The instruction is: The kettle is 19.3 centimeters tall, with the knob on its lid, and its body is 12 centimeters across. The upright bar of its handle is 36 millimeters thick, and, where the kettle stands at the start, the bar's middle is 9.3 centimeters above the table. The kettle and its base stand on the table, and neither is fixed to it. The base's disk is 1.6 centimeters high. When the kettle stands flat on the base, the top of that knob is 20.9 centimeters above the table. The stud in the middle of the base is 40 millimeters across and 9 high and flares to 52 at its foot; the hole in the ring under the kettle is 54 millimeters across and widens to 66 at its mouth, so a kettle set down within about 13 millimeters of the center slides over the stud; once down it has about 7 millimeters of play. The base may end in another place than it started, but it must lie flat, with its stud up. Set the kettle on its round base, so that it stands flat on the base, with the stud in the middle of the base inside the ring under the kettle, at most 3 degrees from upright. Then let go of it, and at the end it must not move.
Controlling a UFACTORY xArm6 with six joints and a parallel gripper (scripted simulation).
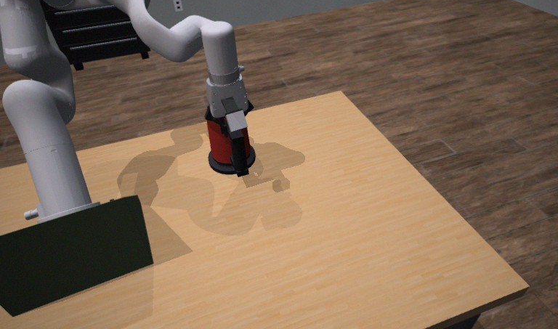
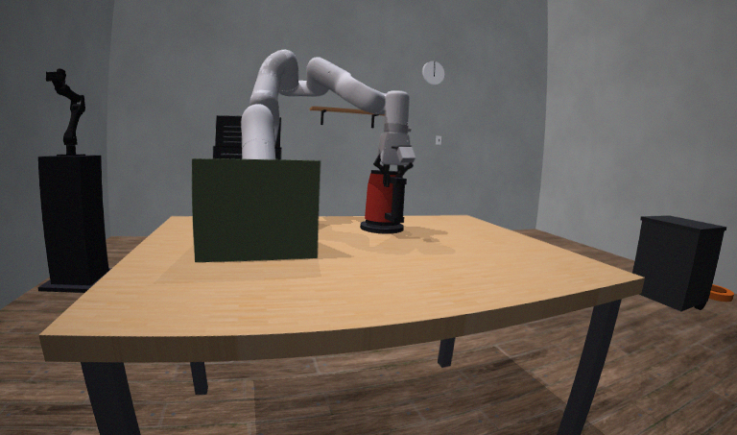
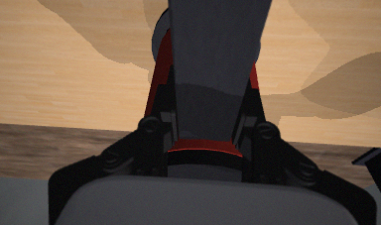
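Note:
The red kettle (image 1: 221,141) stands upright on its round black base (image 1: 231,167) near the table's back edge; it also shows in the exterior view (image 2: 380,197) on the base (image 2: 382,226). Its black handle (image 1: 239,150) faces the front. My gripper (image 1: 231,122) comes straight down from above and is shut on the handle's top. In the wrist view the fingers clamp the dark handle bar (image 3: 213,61), with red kettle body on both sides. The stud is hidden under the kettle.
A dark green box (image 1: 70,249) stands on the table at the arm's foot, to the left of the kettle. A black bin (image 2: 678,259) stands on the floor to the right of the table. A black drawer cabinet (image 1: 92,29) stands behind.

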